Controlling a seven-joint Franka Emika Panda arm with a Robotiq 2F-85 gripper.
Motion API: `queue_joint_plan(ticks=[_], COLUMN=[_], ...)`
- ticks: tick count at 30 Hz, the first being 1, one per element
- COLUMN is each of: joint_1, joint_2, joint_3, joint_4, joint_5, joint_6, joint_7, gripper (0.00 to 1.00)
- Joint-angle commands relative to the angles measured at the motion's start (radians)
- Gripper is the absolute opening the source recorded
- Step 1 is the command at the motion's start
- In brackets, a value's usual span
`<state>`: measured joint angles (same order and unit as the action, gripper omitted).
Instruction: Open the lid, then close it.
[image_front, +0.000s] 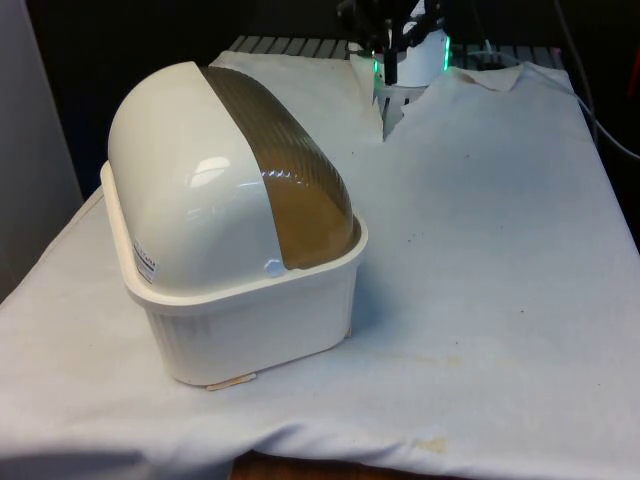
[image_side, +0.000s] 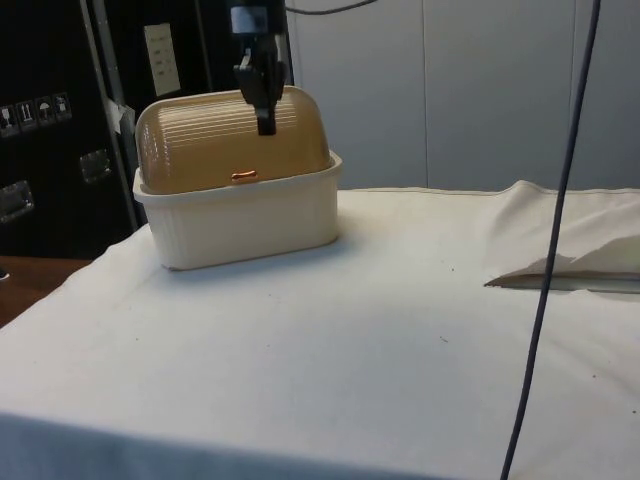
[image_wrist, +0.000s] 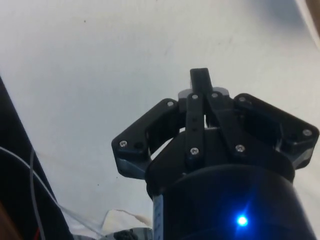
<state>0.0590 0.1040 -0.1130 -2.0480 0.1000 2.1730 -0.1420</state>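
One bread box (image_front: 235, 225) sits on the white cloth (image_front: 480, 300), toward the front view's left and near that camera, well apart from the robot end of the table. It has one cream ribbed base (image_side: 245, 220) and one domed top; the dome is part cream shell (image_front: 185, 180), part one brownish see-through roll lid (image_front: 290, 170). Lid is down, its lower edge meeting the base rim. One small orange handle (image_side: 244, 175) sits at the lid's lower edge in the side view. One small round pivot button (image_front: 272, 267) shows on the cream end wall, and one small label (image_front: 145, 264) is on the dome's cream shell at its lower left corner, well apart from it. One gripper (image_side: 265, 118) hangs in the air in the side view, fingers pointing down and overlapping the lid in that picture; in the front view the gripper (image_front: 390, 62) is far back near the robot base, well apart from the box, touching nothing. In the wrist view the two fingers (image_wrist: 200, 82) are pressed together with no gap, holding nothing, bare cloth below them. One dark cable (image_side: 555, 250) hangs across the side view's right. The cloth has one slit near the robot base (image_front: 392, 115), with scattered small specks on it.
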Motion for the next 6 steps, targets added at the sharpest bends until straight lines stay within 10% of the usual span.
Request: queue_joint_plan(ticks=[1,6], joint_1=[0.004,0.004], joint_2=[-0.014,-0.041], joint_3=[0.002,0.012], joint_4=[-0.012,-0.035], joint_5=[-0.012,-0.001], joint_6=[0.002,0.001], joint_7=[0.016,0.018], gripper=[0.00,0.00])
